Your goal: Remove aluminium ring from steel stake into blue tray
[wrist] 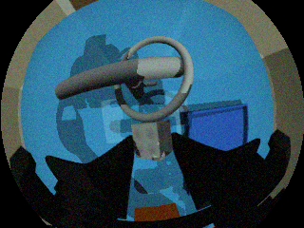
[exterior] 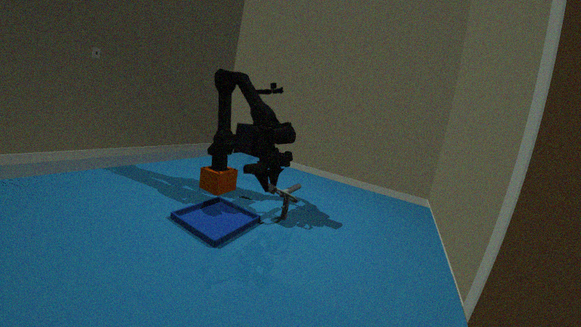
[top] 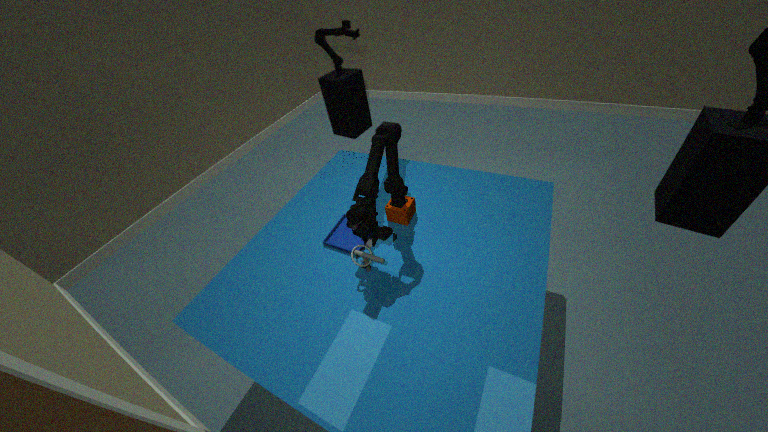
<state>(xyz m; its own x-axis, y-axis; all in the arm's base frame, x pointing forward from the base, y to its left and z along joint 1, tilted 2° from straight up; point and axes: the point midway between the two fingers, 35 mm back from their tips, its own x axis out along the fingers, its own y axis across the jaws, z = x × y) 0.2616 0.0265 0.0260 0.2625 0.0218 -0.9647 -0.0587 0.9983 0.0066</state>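
Fingers [top: 368,242] [exterior: 270,189] shut on ring's tab [exterior: 271,187] [wrist: 151,140].

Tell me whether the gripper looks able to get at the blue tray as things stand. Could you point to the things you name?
Probably not yet: the gripper [top: 369,242] [exterior: 271,188] [wrist: 152,139] is shut on the ring's tab, and the ring [top: 351,255] [exterior: 292,197] [wrist: 189,85] seems caught around the cross-bar [top: 378,259] [exterior: 296,187] [wrist: 95,80]. The blue tray [top: 335,242] [exterior: 214,222] [wrist: 216,128] itself lies nearby.
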